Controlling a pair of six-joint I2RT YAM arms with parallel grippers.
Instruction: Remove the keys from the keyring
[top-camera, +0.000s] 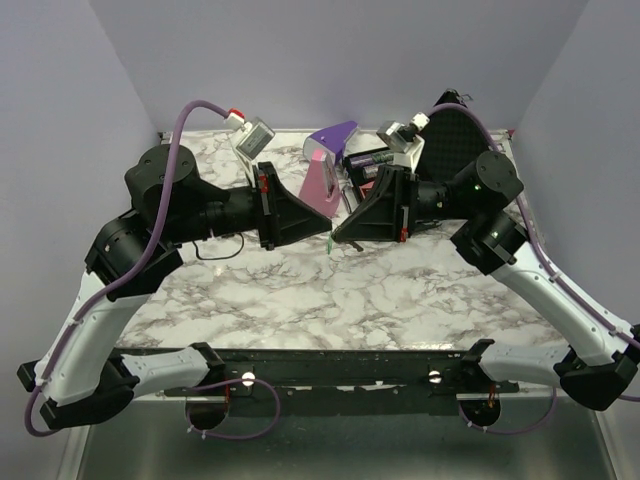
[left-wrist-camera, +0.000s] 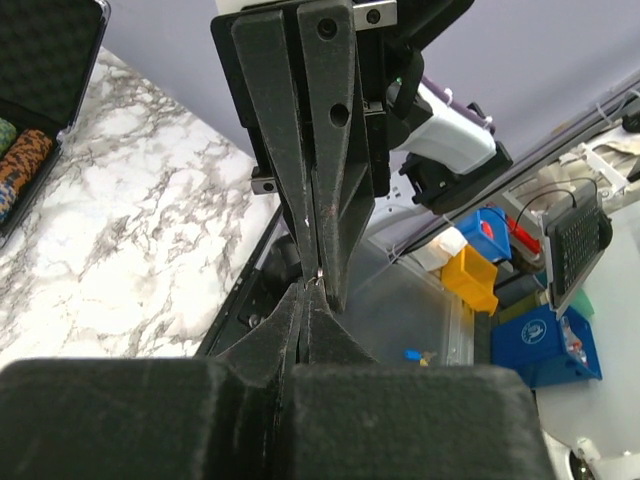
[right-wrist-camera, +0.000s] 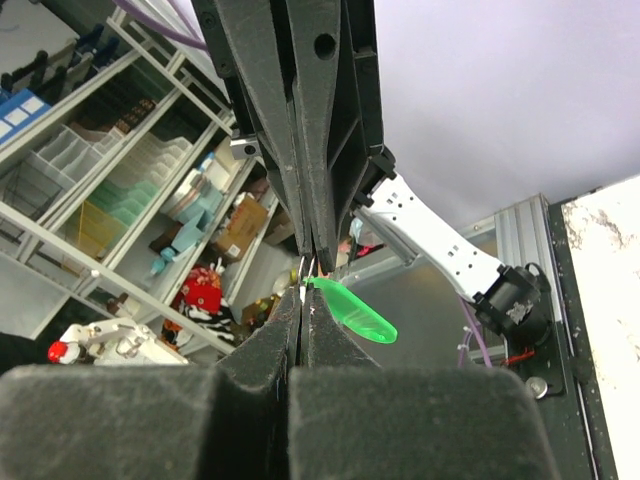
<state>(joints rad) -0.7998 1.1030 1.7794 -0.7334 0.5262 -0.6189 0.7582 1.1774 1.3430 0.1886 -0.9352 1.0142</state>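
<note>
— Where was the green key (right-wrist-camera: 352, 312)?

— Up in the air, well above the marble bench (top-camera: 330, 300), over the part near its front edge. The green head stuck out sideways right where the two gripper tips met.

— And the jaws?

— The left gripper (top-camera: 327, 229) had its jaws pressed together, and so had the right gripper (top-camera: 338, 238). The two stood tip to tip. A sliver of silvery metal (left-wrist-camera: 316, 276) showed at the meeting point, too small to make out. I couldn't tell which gripper pinched the key.

— Anything else on the bench?

— A purple-and-pink wedge (top-camera: 325, 170) stood near the far edge, behind the tips. An open black case (top-camera: 455, 135) sat at the far right corner.
</note>
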